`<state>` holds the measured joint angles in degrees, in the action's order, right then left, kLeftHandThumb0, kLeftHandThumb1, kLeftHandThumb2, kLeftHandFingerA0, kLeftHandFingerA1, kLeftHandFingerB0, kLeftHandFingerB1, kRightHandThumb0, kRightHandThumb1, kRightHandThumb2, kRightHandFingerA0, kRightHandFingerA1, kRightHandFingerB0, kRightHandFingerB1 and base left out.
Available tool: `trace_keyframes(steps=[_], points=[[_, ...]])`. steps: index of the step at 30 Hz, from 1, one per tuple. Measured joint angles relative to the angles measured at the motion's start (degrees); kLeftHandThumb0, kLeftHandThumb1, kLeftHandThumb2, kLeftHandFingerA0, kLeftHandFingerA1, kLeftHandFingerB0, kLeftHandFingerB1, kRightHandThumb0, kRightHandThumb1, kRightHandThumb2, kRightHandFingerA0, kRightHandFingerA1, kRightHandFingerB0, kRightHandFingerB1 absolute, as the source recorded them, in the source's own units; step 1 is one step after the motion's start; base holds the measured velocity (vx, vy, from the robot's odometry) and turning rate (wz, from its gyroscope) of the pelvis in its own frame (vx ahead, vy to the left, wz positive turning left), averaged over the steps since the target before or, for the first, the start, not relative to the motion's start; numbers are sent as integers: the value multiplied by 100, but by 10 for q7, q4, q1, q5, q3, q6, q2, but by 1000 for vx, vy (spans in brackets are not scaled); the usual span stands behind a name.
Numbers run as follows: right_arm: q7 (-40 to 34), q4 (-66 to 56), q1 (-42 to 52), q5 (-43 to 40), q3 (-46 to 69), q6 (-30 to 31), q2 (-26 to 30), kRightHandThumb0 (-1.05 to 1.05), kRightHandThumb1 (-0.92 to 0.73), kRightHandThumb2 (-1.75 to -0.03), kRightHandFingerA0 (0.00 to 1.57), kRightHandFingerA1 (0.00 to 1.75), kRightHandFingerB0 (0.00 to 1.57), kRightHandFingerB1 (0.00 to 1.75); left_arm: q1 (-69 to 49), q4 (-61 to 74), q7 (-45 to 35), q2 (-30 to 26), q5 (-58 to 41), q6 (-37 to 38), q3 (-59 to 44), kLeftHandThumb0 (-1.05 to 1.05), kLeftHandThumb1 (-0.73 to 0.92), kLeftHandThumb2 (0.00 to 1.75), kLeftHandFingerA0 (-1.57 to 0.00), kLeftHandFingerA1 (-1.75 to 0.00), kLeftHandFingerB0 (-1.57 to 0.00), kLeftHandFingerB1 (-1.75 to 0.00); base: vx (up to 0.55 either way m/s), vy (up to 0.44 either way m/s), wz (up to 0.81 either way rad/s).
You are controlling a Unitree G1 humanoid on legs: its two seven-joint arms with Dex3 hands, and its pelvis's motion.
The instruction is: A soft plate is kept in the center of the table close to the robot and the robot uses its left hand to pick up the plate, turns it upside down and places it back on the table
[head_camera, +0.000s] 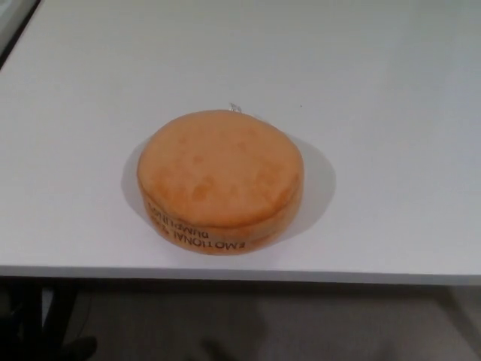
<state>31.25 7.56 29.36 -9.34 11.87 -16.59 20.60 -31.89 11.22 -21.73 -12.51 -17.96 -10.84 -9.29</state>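
The soft plate [220, 180] is a thick, round, orange cushion-like disc. It lies flat on the white table [391, 113], close to the near edge and roughly midway along that edge. Its broad upper face is plain orange with faint mottling. Dark lettering runs around the side wall facing the near edge, and the lettering reads upside down from the head view. A small pale tag or loop projects from the rim on the far side of the plate. A soft shadow surrounds the plate on the surface, wider on the right side.

Only a small part of the left hand and nothing of the right hand appears in the head view, so their finger positions and contents cannot be stated. Nothing touches the plate. Below the near edge of the table, the floor [301, 323] is dark and indistinct.
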Motion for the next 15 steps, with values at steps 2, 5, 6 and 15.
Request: trace_keyframes(steps=[2,5,6,15], points=[[0,0,0,0,0,0,0,-76,-88,-67,46,43,34,32,-2,-17,0,7,1,16,-1,-87,92,72,-21,-36,-18,-29,0,0,0],[0,1,2,0,0,-1,-1,-75,-88,-67,47,44,36,33,-5,-42,0,16,7,45,-2,-87,92,72,-23,-39,-18,-30,0,0,0],[0,1,3,0,1,-1,-1,-75,-88,-67,46,44,36,33,-6,-47,0,17,9,51,-2,-87,92,72,-22,-39,-18,-30,0,0,0],[-2,9,10,0,1,-6,-3,-75,-89,-68,46,43,35,33,-7,-98,0,29,22,129,-3,-87,92,72,-23,-39,-18,-30,0,0,0]])
